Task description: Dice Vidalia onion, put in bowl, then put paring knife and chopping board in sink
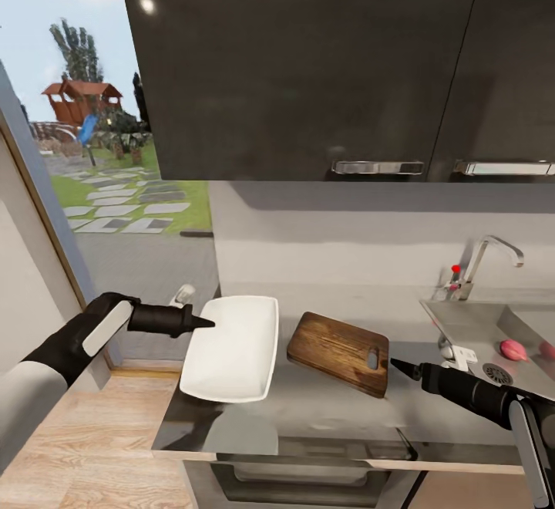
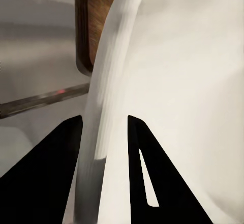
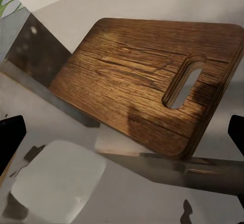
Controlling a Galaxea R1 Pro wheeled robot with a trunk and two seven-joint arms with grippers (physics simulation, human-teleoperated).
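**Bowl rim between left fingers, onion waiting in sink**

Here the sink (image 1: pixel 462 324) holds the pinkish onion (image 1: pixel 512 350), likely smooth and roll-prone; grasp its sides. The stiff chopping board (image 1: pixel 339 352) lies beside the bowl (image 1: pixel 231 355). Left gripper (image 2: pixel 104 132) straddles the rim, grip unclear; right gripper (image 3: pixel 122 137) spreads wide, empty.

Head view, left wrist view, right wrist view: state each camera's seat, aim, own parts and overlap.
Head: above, facing down; both arms over the grey glossy countertop.
Left wrist: beside left gripper, whose fingers straddle the white squarish bowl rim.
Right wrist: beside right gripper, open, facing the dark brown wooden chopping board.
Shared: board and bowl show in all three views.
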